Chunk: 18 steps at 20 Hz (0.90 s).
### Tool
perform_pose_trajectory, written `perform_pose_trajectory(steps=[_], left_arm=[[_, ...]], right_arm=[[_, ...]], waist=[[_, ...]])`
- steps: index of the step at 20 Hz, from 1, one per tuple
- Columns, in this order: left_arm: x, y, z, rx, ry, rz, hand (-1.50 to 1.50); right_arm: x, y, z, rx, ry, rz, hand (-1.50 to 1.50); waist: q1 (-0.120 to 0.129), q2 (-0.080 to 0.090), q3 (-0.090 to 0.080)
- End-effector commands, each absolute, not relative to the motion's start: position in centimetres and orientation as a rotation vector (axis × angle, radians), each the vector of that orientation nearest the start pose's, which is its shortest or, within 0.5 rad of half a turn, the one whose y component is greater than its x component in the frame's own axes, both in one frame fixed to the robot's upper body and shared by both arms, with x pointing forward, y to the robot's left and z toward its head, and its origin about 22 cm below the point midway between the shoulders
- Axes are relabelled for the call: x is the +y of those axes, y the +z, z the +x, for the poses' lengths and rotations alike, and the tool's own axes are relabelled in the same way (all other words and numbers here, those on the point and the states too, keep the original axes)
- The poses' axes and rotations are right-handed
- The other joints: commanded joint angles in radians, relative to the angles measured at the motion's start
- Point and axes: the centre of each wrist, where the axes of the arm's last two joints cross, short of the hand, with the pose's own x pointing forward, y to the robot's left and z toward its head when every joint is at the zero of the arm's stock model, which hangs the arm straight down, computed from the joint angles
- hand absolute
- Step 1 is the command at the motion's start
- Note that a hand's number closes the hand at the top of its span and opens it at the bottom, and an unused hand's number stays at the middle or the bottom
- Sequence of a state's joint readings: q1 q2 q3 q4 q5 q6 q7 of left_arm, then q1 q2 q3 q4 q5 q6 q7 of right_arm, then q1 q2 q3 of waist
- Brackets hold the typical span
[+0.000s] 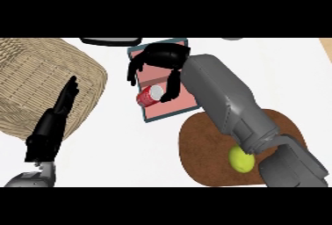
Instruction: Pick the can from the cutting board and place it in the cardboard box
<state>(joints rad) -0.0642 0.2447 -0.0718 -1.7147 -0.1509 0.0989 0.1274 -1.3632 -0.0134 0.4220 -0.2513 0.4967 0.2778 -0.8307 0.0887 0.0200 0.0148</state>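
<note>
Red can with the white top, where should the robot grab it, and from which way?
Grab the red metal can around the middle of its curved side, coming down from above. It lies tipped over in the pink, teal-rimmed box, white end pointing up and right, so its round side faces up.

Right hand [160, 59] extended, fingers apart; left hand [57, 115] straight, open.

Red can [149, 96], pink box [172, 108], brown board [204, 145], tan basket [39, 74]
</note>
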Motion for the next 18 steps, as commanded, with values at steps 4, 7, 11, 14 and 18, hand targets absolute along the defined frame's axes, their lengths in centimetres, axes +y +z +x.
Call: perform_pose_trajectory(steps=[4,7,11,14,18], left_arm=[[24.9,2.6,25.7,-1.506,-0.275,0.307,0.0],[25.3,3.4,25.7,-1.529,-0.29,0.313,0.0],[25.5,3.1,25.3,-1.513,-0.293,0.312,0.0],[26.0,3.1,25.2,-1.509,-0.283,0.321,0.0],[25.8,4.4,25.1,-1.53,-0.281,0.32,0.0]], right_arm=[[-3.7,12.4,44.4,-1.812,1.674,0.446,-1.5],[-4.4,11.8,44.5,-1.846,1.434,0.545,-1.5],[-4.8,12.7,45.1,-1.853,1.178,0.625,-1.5],[-4.6,14.0,45.5,-1.822,1.067,0.684,-1.5],[-7.9,15.0,46.7,-1.81,0.87,0.708,-1.5]], waist=[[0.014,0.018,-0.017],[0.019,0.014,-0.016],[0.013,0.017,-0.016],[0.012,0.022,-0.016],[0.013,0.026,-0.015]])
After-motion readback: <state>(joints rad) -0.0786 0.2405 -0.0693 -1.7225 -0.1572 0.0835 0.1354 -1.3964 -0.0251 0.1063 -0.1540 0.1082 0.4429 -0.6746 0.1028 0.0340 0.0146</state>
